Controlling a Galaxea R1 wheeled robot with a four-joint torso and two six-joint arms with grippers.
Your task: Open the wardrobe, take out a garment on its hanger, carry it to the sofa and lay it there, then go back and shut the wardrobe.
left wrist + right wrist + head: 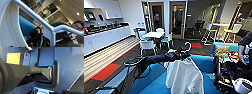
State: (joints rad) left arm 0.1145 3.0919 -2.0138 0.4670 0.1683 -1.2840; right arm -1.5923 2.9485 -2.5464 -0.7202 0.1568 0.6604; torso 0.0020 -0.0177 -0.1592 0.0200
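One left gripper (182,55) apparently clamps hanger (187,46) above sofa (156,82).

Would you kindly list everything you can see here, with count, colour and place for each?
garment: one, white, hanging on its hanger above the sofa seat.
hanger: one, white, hook curving up above the left gripper; its bars cross the left wrist view.
sofa: one, bright blue, directly below the garment.
cushion: one, tan patterned, on the blue seating at the right.
table: one, white, middle of the room, with white chairs around it.
kitchen cabinets: white, along the left wall.
floor patches: red, one near left, one further back.
doors: wood-framed, at the back wall.
person: one, dark top, at the right edge.
left gripper: dark, holding the hanger near its hook.
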